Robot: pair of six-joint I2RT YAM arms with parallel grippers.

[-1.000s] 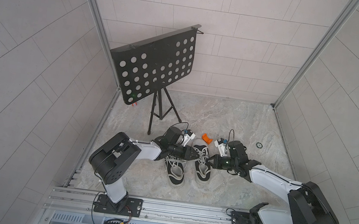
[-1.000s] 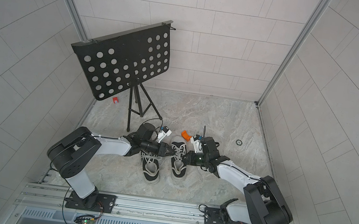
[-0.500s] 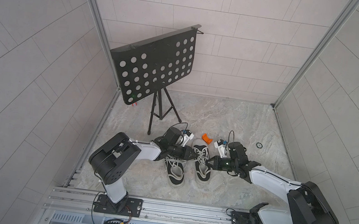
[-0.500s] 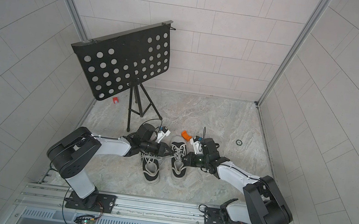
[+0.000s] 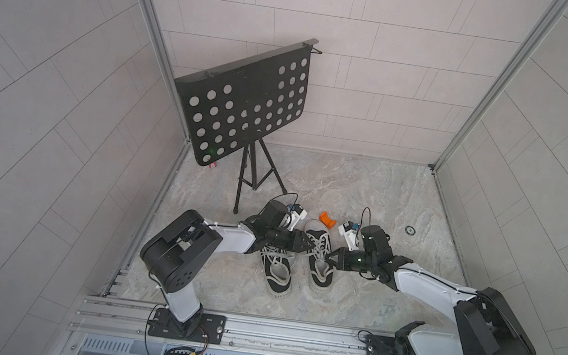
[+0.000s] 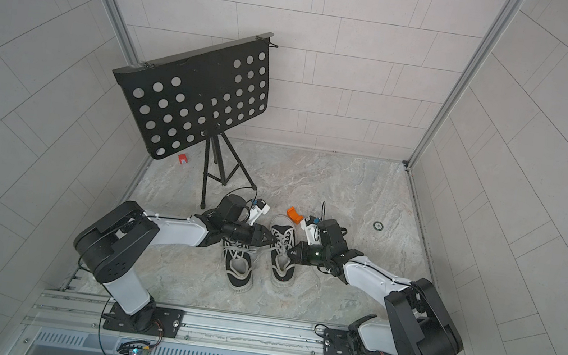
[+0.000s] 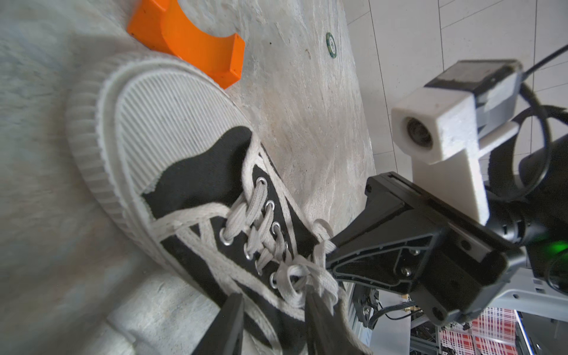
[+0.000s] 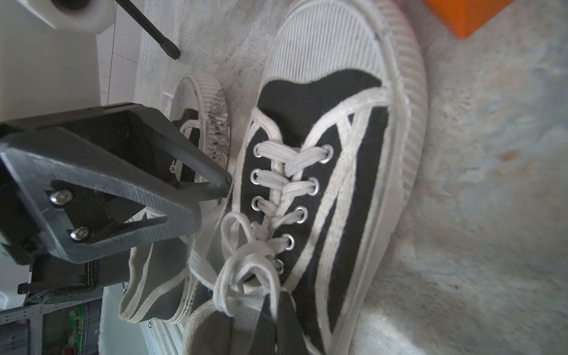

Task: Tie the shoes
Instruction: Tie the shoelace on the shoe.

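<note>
The right jaws pinch a lace [image 7: 322, 246] loop on one shoe [image 5: 318, 285]; the left jaws stand a little apart by the knot [image 8: 255, 246]. The shoes [image 5: 276, 275] sit mid table [image 5: 367, 190], toward its front edge. Laces are soft and floppy: grab close to the knot.

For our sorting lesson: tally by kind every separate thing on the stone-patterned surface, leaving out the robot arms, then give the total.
Shoes: 2
Music stand: 1
Orange block: 1
Small red item: 1
Small dark ring: 1
Total: 6
</note>
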